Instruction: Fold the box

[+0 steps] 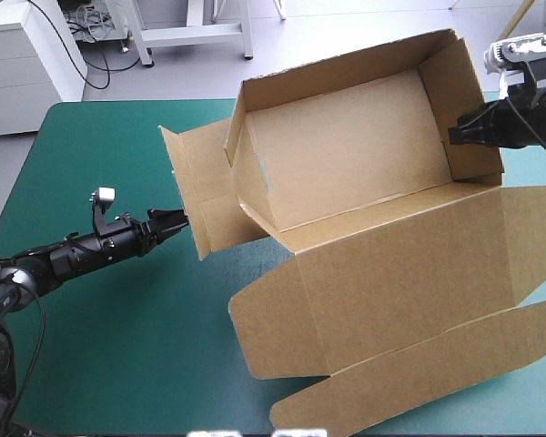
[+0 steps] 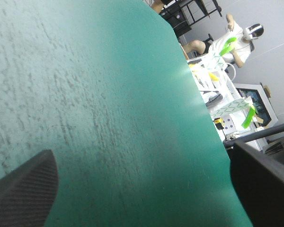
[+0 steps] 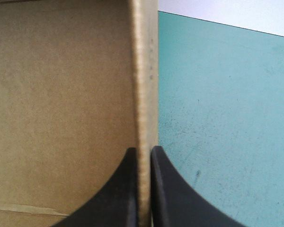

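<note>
Brown box [image 1: 346, 155] across the middle and right of the teal-green cover [image 1: 100, 337], walls partly raised, lid [image 1: 409, 300] flat toward the near edge. Right wall [image 1: 460, 100] pinched by the right gripper [image 3: 144, 158]; left gripper [image 1: 178, 218] spread, tips at the loose left flap [image 1: 196, 182]. Likely risks: wall slipping from the thin pinch, or whole box sliding under a one-sided push.

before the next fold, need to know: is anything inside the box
Nothing lies inside the box: its floor shows bare brown board. The right gripper pinches its right wall. The teal-green cover beneath that floor is hidden.
</note>
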You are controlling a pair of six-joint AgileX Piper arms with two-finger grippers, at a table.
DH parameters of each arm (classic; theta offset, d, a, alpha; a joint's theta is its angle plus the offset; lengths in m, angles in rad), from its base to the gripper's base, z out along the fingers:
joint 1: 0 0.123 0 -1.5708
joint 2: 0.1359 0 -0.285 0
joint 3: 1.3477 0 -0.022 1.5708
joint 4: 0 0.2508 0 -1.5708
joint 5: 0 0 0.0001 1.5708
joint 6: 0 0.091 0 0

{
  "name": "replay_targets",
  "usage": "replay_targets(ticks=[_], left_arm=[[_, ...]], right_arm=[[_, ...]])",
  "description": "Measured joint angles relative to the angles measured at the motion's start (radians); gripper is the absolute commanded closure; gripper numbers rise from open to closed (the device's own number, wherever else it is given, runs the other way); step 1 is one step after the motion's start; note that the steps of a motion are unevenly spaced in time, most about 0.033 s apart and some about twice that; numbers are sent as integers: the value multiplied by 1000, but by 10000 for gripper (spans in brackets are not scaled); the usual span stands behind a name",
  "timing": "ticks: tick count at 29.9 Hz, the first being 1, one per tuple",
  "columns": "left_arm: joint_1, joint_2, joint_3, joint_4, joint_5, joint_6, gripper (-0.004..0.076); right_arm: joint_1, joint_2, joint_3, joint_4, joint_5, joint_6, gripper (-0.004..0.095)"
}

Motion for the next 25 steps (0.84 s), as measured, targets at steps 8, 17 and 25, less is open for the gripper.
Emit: replay_targets(ticks=[8,17,25], left_arm=[[-46,-28,-15,-12,1,-12,-6],[-124,-102,-135,-26,8,-81,-5],[-149,-183,-213,-27,19,-136,-4]], right_arm=[[0,0,0,0,0,0,927],[0,0,0,-3,0,0,927],[0,0,0,-3,-8,7,927]])
